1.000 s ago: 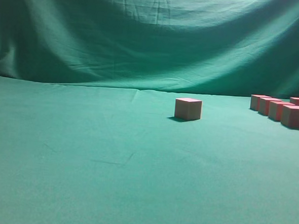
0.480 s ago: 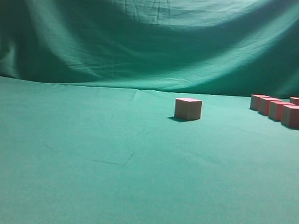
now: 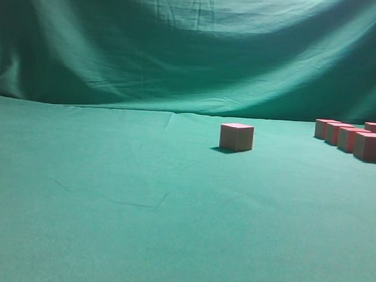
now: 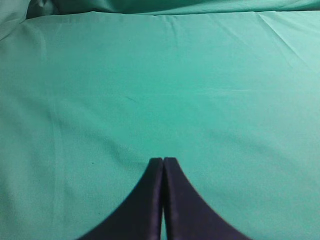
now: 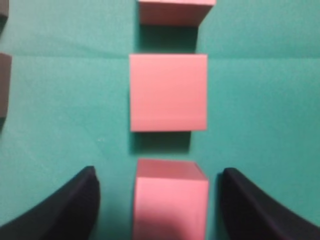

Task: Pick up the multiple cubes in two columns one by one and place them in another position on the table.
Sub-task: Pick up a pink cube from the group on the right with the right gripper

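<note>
One pinkish-red cube (image 3: 237,136) stands alone on the teal table (image 3: 108,193) right of centre. Several more cubes (image 3: 353,139) stand in two columns at the far right edge. No gripper shows in the exterior view. In the right wrist view my right gripper (image 5: 157,182) is open, its fingers on either side of the nearest cube (image 5: 170,200) of one column without touching it. Another cube (image 5: 168,92) lies beyond it, and a third cube (image 5: 172,11) at the top edge. In the left wrist view my left gripper (image 4: 163,160) is shut and empty above bare cloth.
A draped green cloth backdrop (image 3: 194,45) rises behind the table. Dark edges of the second column's cubes (image 5: 4,82) show at the left border of the right wrist view.
</note>
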